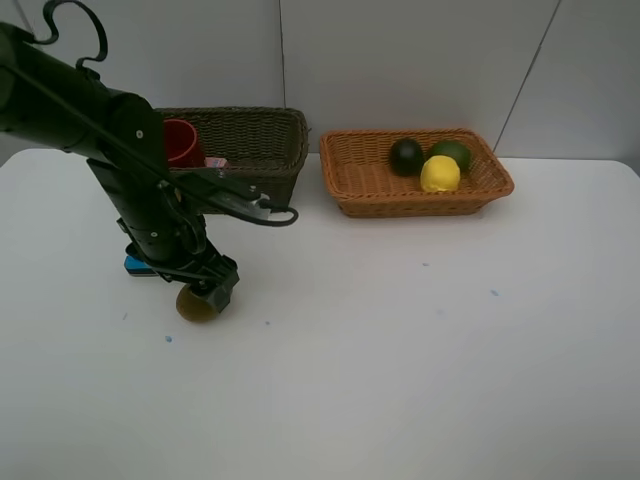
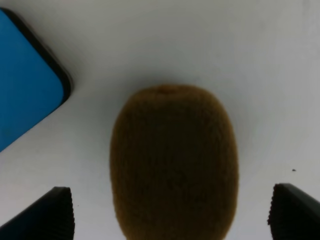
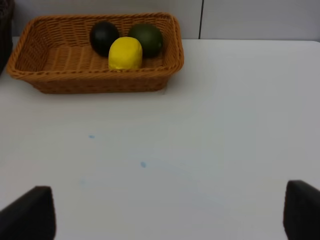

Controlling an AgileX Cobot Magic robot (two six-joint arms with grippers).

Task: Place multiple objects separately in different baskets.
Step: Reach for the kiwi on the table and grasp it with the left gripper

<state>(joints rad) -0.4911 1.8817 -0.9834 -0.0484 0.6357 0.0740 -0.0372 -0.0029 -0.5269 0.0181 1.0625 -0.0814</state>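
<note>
Left gripper (image 1: pixel 207 291) hangs low over the white table (image 1: pixel 400 350) at its near-left part, jaws spread wide and gripping nothing. A brown, fuzzy oval kiwi (image 1: pixel 193 306) lies on the table between the two black fingertips (image 2: pixel 56 216); the left wrist view shows bare table on both sides of the fruit, so neither finger touches it. Just to the left of the kiwi, and a little farther back, lies a flat blue eraser block (image 2: pixel 25 82) with a dark edge, apart from the fruit.

Right gripper (image 3: pixel 165 212) is likewise spread wide and empty, above bare table.

At the far side stand two wicker baskets. On the left, the deep dark olive-green basket (image 1: pixel 262 140) holds a red-brown plastic cup (image 1: pixel 181 142). To its right, the shallow orange-tan basket (image 1: pixel 362 188) holds a yellow lemon (image 1: pixel 440 174), with a green lime (image 1: pixel 453 153) and a dark round mangosteen (image 1: pixel 406 156) just behind it.
</note>
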